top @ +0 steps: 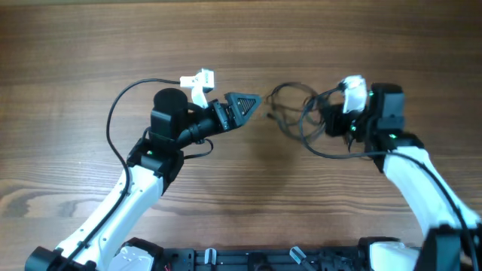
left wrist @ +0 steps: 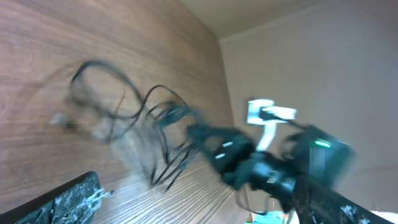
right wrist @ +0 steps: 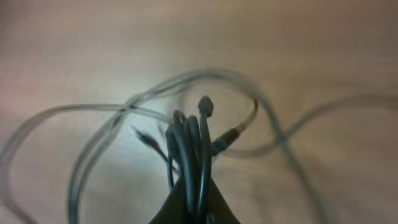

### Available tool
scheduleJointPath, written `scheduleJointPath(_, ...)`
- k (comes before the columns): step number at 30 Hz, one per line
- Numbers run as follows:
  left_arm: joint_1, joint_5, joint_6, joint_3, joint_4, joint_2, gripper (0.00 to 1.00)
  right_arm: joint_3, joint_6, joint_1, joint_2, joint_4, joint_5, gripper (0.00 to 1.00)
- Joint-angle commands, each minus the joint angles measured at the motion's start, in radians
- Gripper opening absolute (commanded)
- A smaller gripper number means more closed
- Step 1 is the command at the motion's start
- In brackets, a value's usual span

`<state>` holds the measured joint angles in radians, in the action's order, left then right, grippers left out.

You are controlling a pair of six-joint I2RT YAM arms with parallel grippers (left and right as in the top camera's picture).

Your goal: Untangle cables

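Note:
The cables (top: pixel 290 105) are thin black cords bunched in loose loops held up above the wood table between my two grippers. My right gripper (top: pixel 331 120) is shut on a bundle of several strands, seen close up in the right wrist view (right wrist: pixel 193 202). The cable loops (right wrist: pixel 186 109) and a dark plug end (right wrist: pixel 205 106) spread out beyond its tips. My left gripper (top: pixel 252 102) hovers just left of the bunch, not touching it. The left wrist view is blurred and shows the cables (left wrist: pixel 118 112) ahead. Both fingers are visible, at the lower left and lower right, far apart, so the jaws look open and empty.
The wood table (top: pixel 241 38) fills the overhead view. Thicker black wires run along both arms (top: pixel 113 120). The right arm (left wrist: pixel 267 165) shows beyond the cables in the left wrist view. The arm bases stand at the table's near edge (top: pixel 248 260).

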<state>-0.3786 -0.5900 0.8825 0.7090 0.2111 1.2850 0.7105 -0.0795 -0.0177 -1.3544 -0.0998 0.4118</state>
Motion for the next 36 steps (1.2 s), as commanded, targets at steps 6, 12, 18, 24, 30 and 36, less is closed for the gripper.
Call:
scheduleJointPath(6, -0.105, 0.229, 0.305, 0.011, 0.060, 0.081, 1.00, 0.024, -0.238, -0.001, 0.148, 0.152, 0.130, 0.04)
scheduleJointPath(12, -0.219, 0.525, 0.690, 0.011, 0.064, 0.109, 1.00, 0.023, -0.275, -0.001, 0.148, 0.151, 0.228, 0.04)
scheduleJointPath(18, -0.360, 0.702, 0.889, 0.011, 0.140, 0.211, 0.91, 0.023, -0.374, -0.001, 0.148, 0.153, 0.341, 0.04)
scheduleJointPath(24, -0.388, 0.696, 0.888, 0.011, 0.422, 0.381, 0.49, 0.023, -0.377, -0.002, 0.148, 0.151, 0.436, 0.04)
scheduleJointPath(30, -0.388, 0.569, 0.822, 0.011, 0.346, 0.410, 0.04, 0.023, -0.365, -0.001, 0.148, 0.150, 0.272, 0.04)
scheduleJointPath(36, -0.351, 0.344, 0.503, 0.011, 0.304, 0.402, 0.04, 0.023, -0.418, 0.000, 0.148, 0.110, -0.104, 0.09)
